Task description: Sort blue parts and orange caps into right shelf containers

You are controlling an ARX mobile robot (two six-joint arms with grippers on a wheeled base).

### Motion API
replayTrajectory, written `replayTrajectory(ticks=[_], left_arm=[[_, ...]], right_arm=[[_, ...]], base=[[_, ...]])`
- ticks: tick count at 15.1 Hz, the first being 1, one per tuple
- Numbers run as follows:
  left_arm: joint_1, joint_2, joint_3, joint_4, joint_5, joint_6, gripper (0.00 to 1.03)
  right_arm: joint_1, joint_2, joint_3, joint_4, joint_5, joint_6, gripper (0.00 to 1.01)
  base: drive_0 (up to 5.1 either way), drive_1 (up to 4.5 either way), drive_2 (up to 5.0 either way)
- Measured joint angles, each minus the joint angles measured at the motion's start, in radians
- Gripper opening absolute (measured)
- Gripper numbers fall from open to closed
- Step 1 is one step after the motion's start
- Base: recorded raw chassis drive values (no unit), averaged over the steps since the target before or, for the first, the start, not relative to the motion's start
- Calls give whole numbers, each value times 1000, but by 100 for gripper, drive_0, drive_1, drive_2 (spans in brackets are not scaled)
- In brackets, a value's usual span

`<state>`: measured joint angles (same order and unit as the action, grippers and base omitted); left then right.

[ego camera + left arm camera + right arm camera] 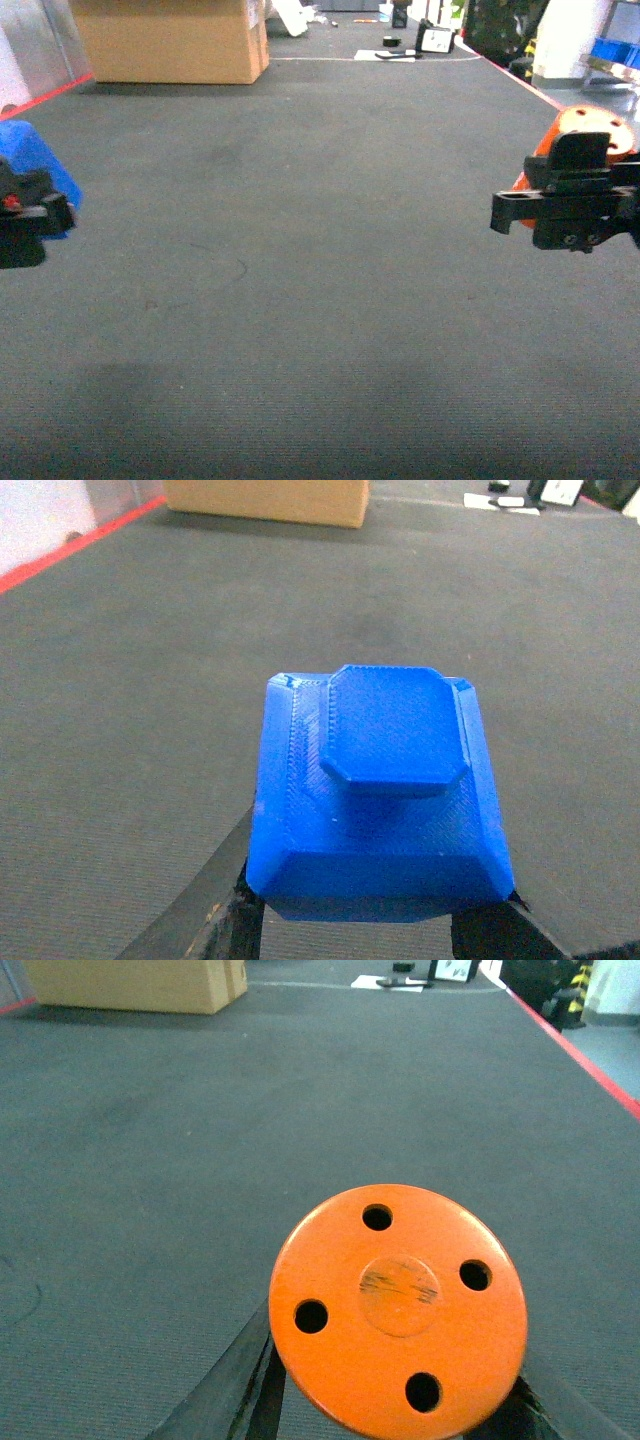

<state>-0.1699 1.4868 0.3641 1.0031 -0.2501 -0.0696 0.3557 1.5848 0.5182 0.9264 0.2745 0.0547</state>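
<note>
Carried clear of the grey floor (pixel 300 250) for transport: blue part (pixel 380 790) clamped in left gripper (pixel 25 215) at frame's left edge, orange cap (pixel 398 1305) clamped in right gripper (pixel 570 205) at right, blue crates (pixel 615 50) far upper right.

Blue part (pixel 380 800) in L gripper (pixel 375 920)

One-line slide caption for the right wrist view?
Right gripper holds an orange cap with four holes above dark carpet, cardboard box behind.
</note>
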Motion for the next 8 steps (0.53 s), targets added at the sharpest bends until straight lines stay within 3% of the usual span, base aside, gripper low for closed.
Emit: replayTrajectory(ticks=[2,8], left_arm=[[-16,-134,-60,6,-42,2,44],[-97,-452,-131,-120,-74,45,44]], right_arm=[[13,-101,-59,23,37,-31,42],[61,-415,-191,-60,108,-83,42]], base=[[0,0,0],[0,0,0]])
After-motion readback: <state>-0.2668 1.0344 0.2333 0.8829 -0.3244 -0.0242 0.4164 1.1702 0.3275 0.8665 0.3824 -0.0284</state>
